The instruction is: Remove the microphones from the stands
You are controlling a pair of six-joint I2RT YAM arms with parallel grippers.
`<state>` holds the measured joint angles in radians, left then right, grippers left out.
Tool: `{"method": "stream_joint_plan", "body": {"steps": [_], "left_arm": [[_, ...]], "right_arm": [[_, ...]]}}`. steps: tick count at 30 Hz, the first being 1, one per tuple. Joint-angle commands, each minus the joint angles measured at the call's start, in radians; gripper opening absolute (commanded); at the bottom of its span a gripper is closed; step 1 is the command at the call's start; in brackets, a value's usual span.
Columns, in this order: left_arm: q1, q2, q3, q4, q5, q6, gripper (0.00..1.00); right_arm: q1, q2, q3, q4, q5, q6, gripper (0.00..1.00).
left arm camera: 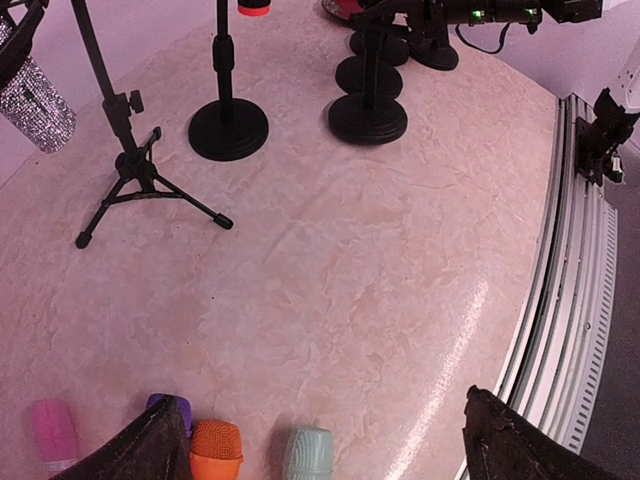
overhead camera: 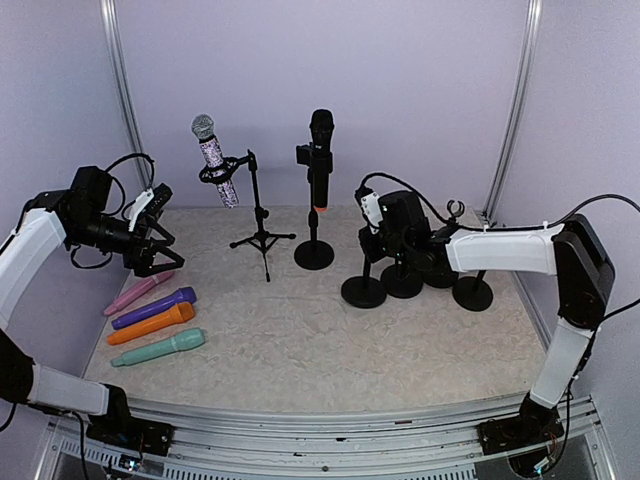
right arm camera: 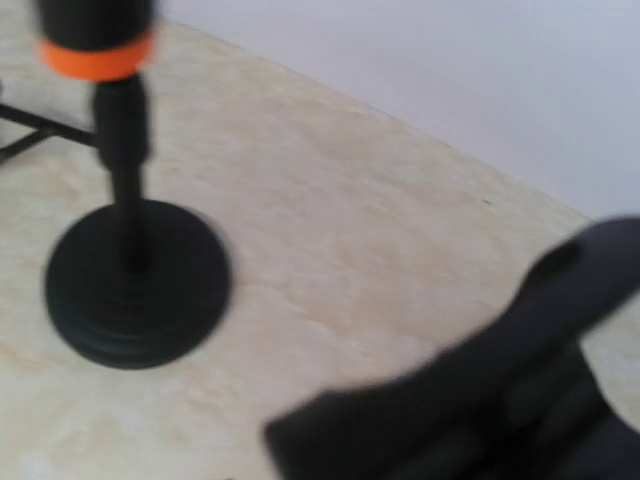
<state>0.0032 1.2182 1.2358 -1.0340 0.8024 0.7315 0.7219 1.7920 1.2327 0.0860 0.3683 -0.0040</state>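
Mic (overhead camera: 321, 150) upright in round-base stand (overhead camera: 314, 254), 12 o'clock on table (overhead camera: 330, 350). Left gripper (overhead camera: 152, 243) at 9 o'clock, jaws spread wide. Right gripper (overhead camera: 370, 240) at 3 o'clock by spare stands (overhead camera: 363, 291); jaw state unreadable, view blurred.

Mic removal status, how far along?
Seemingly done: pink, purple, orange and teal microphones lie on the table; four round-base black stands stand empty. In hand: nothing visibly held; open left gripper hovers by the loose microphones; right gripper among empty stands, grip unclear. Left: silver glitter microphone on tripod, black orange-ringed microphone on its stand.
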Motion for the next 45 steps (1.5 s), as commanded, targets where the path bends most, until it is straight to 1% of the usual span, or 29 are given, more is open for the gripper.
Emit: {"method": "stream_joint_plan", "body": {"steps": [1,5,8,10,11,14,15,17,21,22,24,26,27,32,36,39,45], "left_arm": [[-0.006,0.004,0.033,-0.018,-0.006,0.019,0.93],[-0.005,0.007,0.031,-0.017,-0.001,0.020,0.93],[-0.005,0.008,0.032,-0.017,-0.001,0.022,0.93],[-0.006,0.007,0.032,-0.016,-0.002,0.023,0.93],[-0.006,0.008,0.031,-0.017,-0.003,0.023,0.93],[-0.006,0.006,0.030,-0.018,-0.007,0.023,0.93],[-0.006,0.007,0.030,-0.019,-0.008,0.025,0.93],[-0.006,0.005,0.031,-0.021,-0.010,0.027,0.93],[-0.006,0.004,0.030,-0.020,-0.008,0.029,0.93],[-0.006,0.004,0.028,-0.020,-0.005,0.029,0.93],[-0.005,0.007,0.027,-0.018,-0.001,0.028,0.93],[-0.006,0.011,0.029,-0.018,0.005,0.027,0.93],[-0.006,0.012,0.030,-0.018,0.005,0.026,0.93],[-0.008,0.014,0.036,-0.018,0.002,0.023,0.93],[-0.007,0.012,0.033,-0.009,0.004,0.008,0.97],[-0.007,0.009,0.028,-0.001,0.003,-0.006,0.99],[-0.008,-0.003,0.021,0.011,-0.024,-0.034,0.99]], "right_arm": [[-0.107,-0.028,-0.070,-0.130,0.151,-0.091,0.32],[-0.166,-0.051,-0.096,-0.132,0.154,-0.081,0.31],[-0.186,-0.055,-0.096,-0.140,0.144,-0.071,0.31],[-0.187,-0.059,-0.094,-0.140,0.118,-0.060,0.36],[-0.187,-0.062,-0.091,-0.142,0.105,-0.050,0.40],[-0.184,-0.076,-0.089,-0.146,0.070,-0.017,0.60],[-0.186,-0.084,-0.093,-0.143,0.063,-0.003,0.65],[-0.185,-0.104,-0.105,-0.136,0.046,0.015,0.67],[-0.185,-0.150,-0.138,-0.130,0.007,0.074,0.65],[-0.184,-0.161,-0.148,-0.128,0.000,0.086,0.69],[-0.182,-0.183,-0.166,-0.131,-0.004,0.109,0.80],[-0.172,-0.220,-0.172,-0.127,0.010,0.115,0.95],[-0.164,-0.242,-0.170,-0.122,0.024,0.112,1.00],[-0.131,-0.354,-0.082,-0.146,0.041,0.098,1.00],[-0.100,-0.389,0.020,-0.157,0.012,0.087,1.00],[-0.067,-0.345,0.136,-0.175,-0.047,0.077,1.00],[-0.018,-0.137,0.389,-0.194,-0.174,-0.008,1.00]]}}
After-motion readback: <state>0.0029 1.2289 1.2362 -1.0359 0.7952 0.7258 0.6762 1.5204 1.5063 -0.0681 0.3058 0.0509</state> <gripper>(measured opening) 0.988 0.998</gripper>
